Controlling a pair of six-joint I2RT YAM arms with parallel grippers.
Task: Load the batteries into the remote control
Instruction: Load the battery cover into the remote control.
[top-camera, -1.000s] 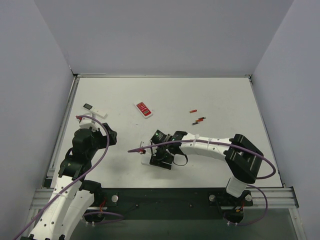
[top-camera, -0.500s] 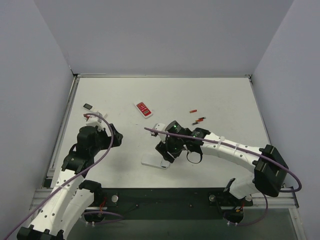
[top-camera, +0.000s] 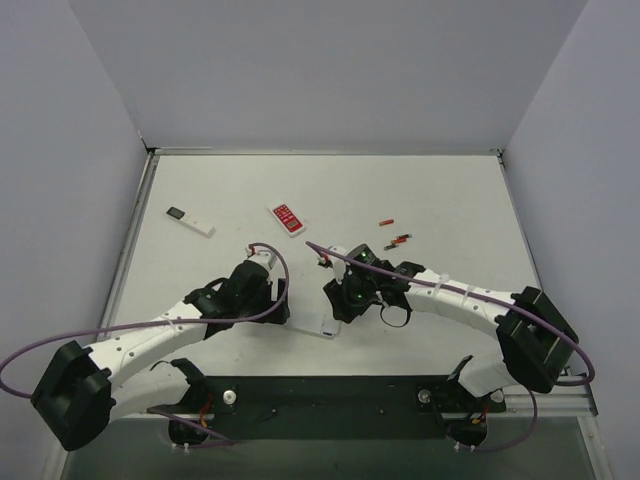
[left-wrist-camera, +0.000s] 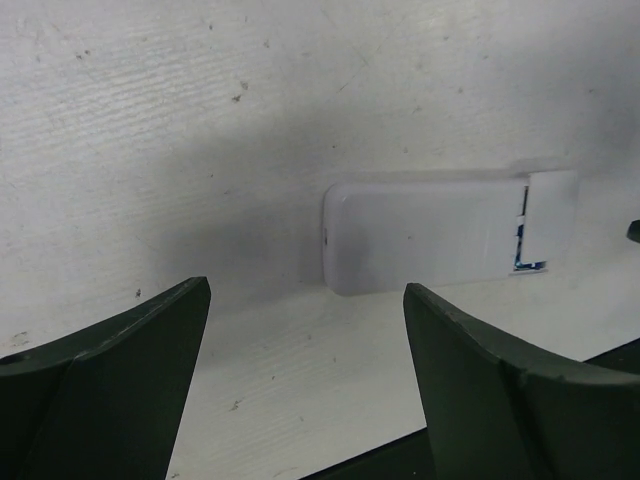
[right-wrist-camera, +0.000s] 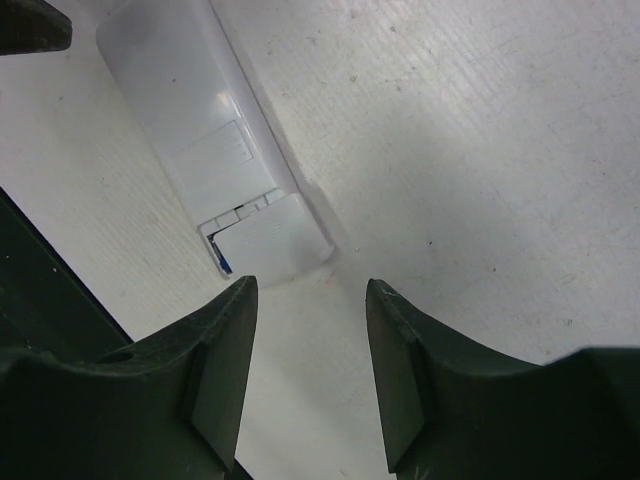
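Top view: the remote control (top-camera: 328, 327) lies back-up between left gripper (top-camera: 275, 303) and right gripper (top-camera: 335, 308). Left wrist: jaws wide apart, remote just ahead, untouched. Right wrist: fingers parted on nothing, remote ahead-left, its cover (right-wrist-camera: 270, 240) ajar

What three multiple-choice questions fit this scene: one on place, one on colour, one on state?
1. Where does the remote control lie? A) on the table, back up B) inside a gripper C) standing on end
2. Which colour shows beside its battery cover? A) red B) green C) blue
3. How is the left gripper? A) shut tight B) open, empty C) gripping the remote control
Answers: 1 A, its plain back faces up; 2 C, blue shows at the cover's edge; 3 B, fingers apart, nothing between.
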